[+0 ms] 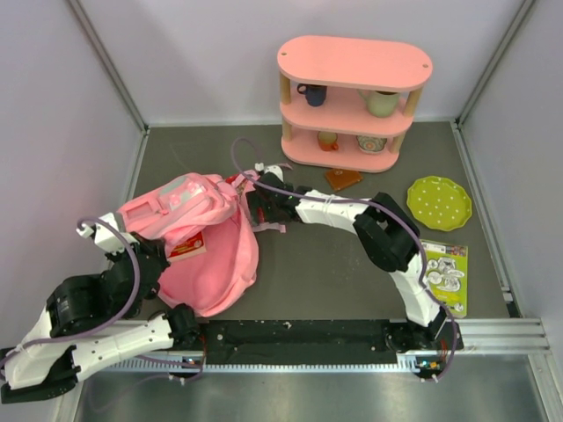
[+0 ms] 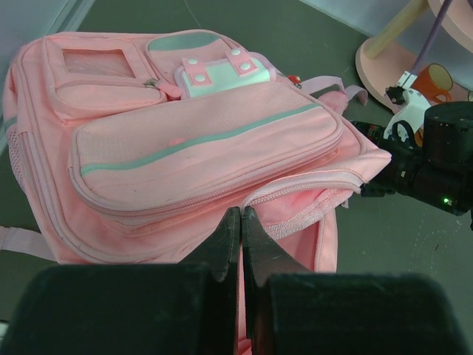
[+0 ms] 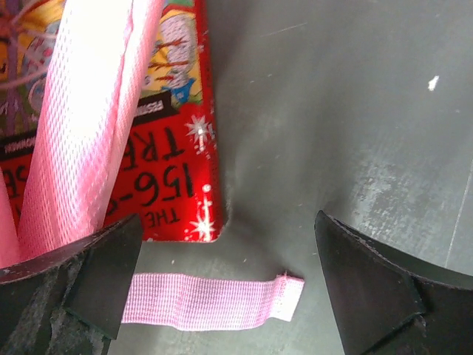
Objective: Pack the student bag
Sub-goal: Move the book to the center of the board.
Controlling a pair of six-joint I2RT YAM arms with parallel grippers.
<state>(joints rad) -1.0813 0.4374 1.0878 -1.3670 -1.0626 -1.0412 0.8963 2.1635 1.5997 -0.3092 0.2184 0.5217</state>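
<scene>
The student bag (image 1: pixel 207 255) lies at the left of the table, a soft pink backpack with its front pockets and grey-green patch facing up (image 2: pixel 199 140). My left gripper (image 2: pixel 242 214) is shut on the fabric edge at the bag's opening, and in the top view it (image 1: pixel 171 257) is at the bag's left side. My right gripper (image 3: pixel 229 222) is open and empty, low over the mat by the bag's top (image 1: pixel 257 207). Between its fingers lies a loose pink strap end (image 3: pixel 214 302). A red book (image 3: pixel 174 163) lies beside it, partly under a pink mesh strap (image 3: pixel 89 126).
A rigid pink three-tier shelf (image 1: pixel 352 61) with cups stands at the back. An orange-brown card (image 1: pixel 342 178) lies in front of it. A green dotted plate (image 1: pixel 438 202) and a sticker sheet (image 1: pixel 445 274) lie at the right. A red-yellow book (image 1: pixel 186 249) rests inside the bag.
</scene>
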